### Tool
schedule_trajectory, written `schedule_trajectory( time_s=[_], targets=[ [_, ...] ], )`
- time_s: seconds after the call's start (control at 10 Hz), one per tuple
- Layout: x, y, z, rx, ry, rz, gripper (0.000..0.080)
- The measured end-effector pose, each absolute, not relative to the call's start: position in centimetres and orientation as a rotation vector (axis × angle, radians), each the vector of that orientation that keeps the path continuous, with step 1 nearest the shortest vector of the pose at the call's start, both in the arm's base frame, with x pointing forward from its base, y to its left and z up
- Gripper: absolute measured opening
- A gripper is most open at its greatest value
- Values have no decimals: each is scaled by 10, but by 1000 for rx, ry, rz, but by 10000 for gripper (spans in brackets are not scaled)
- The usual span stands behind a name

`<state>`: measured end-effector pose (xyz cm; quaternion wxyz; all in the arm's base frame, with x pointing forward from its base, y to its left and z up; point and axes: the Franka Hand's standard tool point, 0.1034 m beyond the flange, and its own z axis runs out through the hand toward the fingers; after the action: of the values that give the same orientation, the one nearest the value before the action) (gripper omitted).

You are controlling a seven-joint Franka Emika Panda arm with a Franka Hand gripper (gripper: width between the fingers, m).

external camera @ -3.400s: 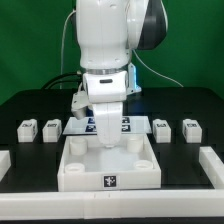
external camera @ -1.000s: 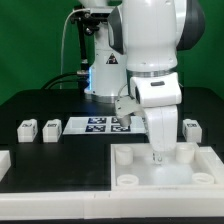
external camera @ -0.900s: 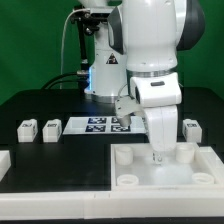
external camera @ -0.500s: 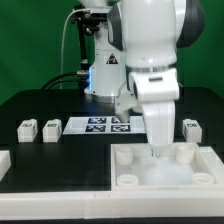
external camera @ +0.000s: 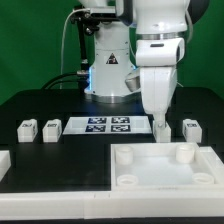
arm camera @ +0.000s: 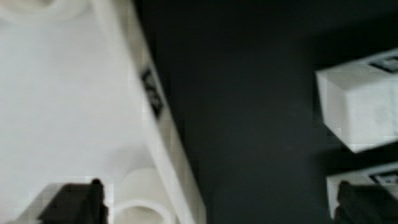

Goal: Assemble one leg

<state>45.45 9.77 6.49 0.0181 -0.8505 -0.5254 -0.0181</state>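
Well off to one side of the tool sit two spare legs (external camera: 50, 128), then the marker board (external camera: 100, 124); your tool (external camera: 158, 124) hangs spread and empty, the leg (arm camera: 365, 100) just beside and below it. Descend off-centre and a finger could tip the block or shove it across the desk (external camera: 30, 100)

four small white legs (external camera: 27, 128) (external camera: 50, 128) (external camera: 163, 128) (external camera: 190, 128) sit upright on the table (external camera: 40, 100), two toward each side of the exterior view.

Bare table (arm camera: 240, 110) between tray (arm camera: 71, 100) and legs (arm camera: 365, 100)
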Motion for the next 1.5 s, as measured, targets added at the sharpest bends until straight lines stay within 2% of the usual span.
schedule_trajectory(
  time_s=[0.2,0.5,0.7,0.8,0.9,1.2,1.5],
  targets=[
    [447,127,64,-2817,-1289,-62,649],
    [446,130,60,-2944,-888,-66,649],
    [433,149,56,-3030,-398,-40,649],
    [419,162,44,-3032,-311,-32,649],
    [415,167,40,-3038,-215,-13,649],
    [416,166,41,-3040,-267,45,649],
    [403,167,43,-3046,-237,601,649]
  ],
)
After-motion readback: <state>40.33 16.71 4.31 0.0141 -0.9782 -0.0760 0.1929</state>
